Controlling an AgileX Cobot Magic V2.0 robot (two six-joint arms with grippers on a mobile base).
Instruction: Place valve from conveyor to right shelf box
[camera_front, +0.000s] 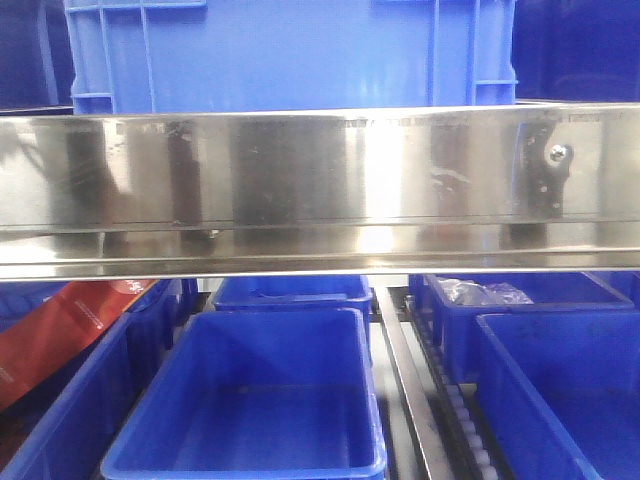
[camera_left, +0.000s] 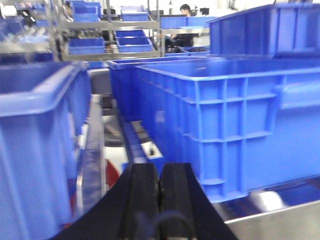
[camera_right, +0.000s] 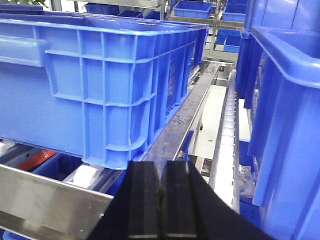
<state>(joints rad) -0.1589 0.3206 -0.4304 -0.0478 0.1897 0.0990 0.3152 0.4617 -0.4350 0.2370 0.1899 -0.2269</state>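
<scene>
Both black padded grippers, left and right, have their jaws pressed together with nothing between them, each hovering at the steel shelf edge beside a large ribbed blue plastic crate. Neither valve nor conveyor belt shows in any view, so nothing is picked yet. Judging from this, the right arm should back clear of the polished steel shelf rail, find the belt, and spread its jaws before descending

- Left gripper: black fingers pressed together, nothing between them, pointing level ahead.
- Right gripper: black fingers likewise closed, empty, pointing forward.
</scene>
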